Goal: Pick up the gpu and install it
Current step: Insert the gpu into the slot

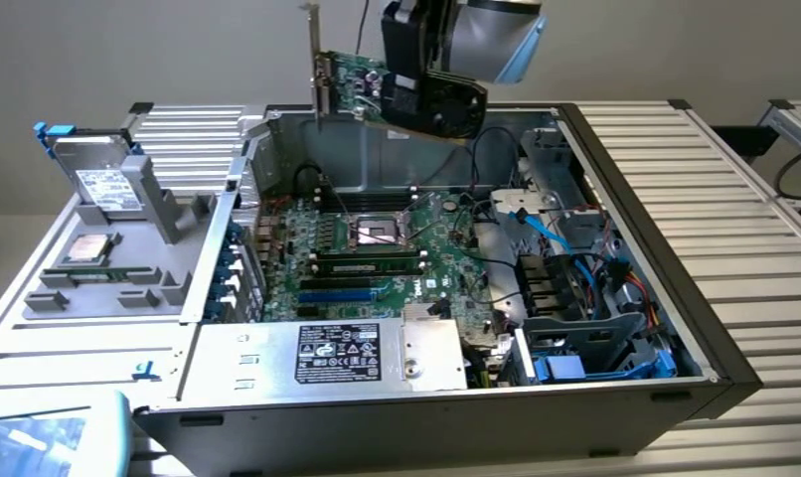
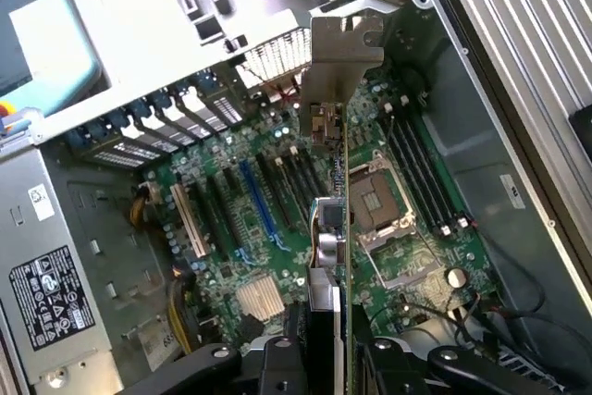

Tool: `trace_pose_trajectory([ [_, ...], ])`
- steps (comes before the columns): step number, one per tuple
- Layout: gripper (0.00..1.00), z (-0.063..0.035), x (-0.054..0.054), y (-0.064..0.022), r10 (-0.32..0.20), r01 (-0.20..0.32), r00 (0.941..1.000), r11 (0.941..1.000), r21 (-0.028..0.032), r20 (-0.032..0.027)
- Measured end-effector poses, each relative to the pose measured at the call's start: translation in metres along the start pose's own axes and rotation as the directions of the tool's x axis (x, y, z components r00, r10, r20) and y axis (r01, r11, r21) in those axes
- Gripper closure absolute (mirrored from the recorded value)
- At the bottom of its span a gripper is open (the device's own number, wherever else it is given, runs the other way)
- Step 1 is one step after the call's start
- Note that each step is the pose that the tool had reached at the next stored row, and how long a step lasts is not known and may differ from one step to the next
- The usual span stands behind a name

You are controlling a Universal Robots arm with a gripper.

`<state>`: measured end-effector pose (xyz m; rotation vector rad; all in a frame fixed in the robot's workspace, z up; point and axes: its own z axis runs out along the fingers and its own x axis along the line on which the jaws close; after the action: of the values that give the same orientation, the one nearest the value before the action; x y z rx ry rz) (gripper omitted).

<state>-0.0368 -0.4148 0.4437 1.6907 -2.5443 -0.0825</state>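
Exterior view: the black gripper (image 1: 398, 97) hangs above the open computer case (image 1: 719, 348), a dark metal tower lying on its side. It is clenched on the gpu (image 1: 350, 78), a small flat rectangular card. The card is held upright in the air, well clear of the board below, over the case's far wall. Its green circuit face, studded with tiny components, shows towards the exterior view's left. Its thin silver end bracket (image 1: 312, 50) stands vertical at that edge.

Inside the case lies the green motherboard (image 1: 374, 288), carrying a square metal processor socket (image 1: 374, 231) and long narrow slots. A brushed silver power supply box (image 1: 241, 363) with a black label sits along the near side. To the exterior view's left, a grey moulded tray (image 1: 175, 288) holds a grey metal drive (image 1: 109, 184) with a white label. The ribbed aluminium table (image 1: 745, 179) lies beneath.

From the wrist view the card appears edge-on between the two dark fingers (image 2: 277, 363), to the right of a bright blue slot (image 2: 257, 199).
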Motion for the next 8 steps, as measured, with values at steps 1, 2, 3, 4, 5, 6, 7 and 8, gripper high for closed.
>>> trace_pose_trajectory([
  [1,0.72,0.0001,0.0000,0.0000,-0.018,0.018,0.9998,0.9998,0.0008,-0.0014],
  [2,0.72,0.0001,0.0000,0.0000,-0.037,0.037,0.9993,0.9993,0.0017,-0.0032],
  [3,0.72,0.0001,0.0000,0.0000,-0.055,0.055,0.9985,0.9985,0.0024,-0.0049],
  [4,0.72,0.0001,0.0000,0.0000,-0.072,0.072,0.9974,0.9974,0.0032,-0.0067],
  [5,0.72,0.0001,0.0000,0.0000,-0.090,0.090,0.9959,0.9959,0.0038,-0.0083],
  [6,0.72,0.0001,0.0000,0.0000,-0.108,0.108,0.9941,0.9941,0.0045,-0.0100],
  [7,0.72,0.0001,0.0000,0.0000,-0.126,0.127,0.9919,0.9919,0.0051,-0.0117],
  [8,0.72,0.0001,0.0000,0.0000,-0.145,0.145,0.9894,0.9894,0.0057,-0.0136],
])
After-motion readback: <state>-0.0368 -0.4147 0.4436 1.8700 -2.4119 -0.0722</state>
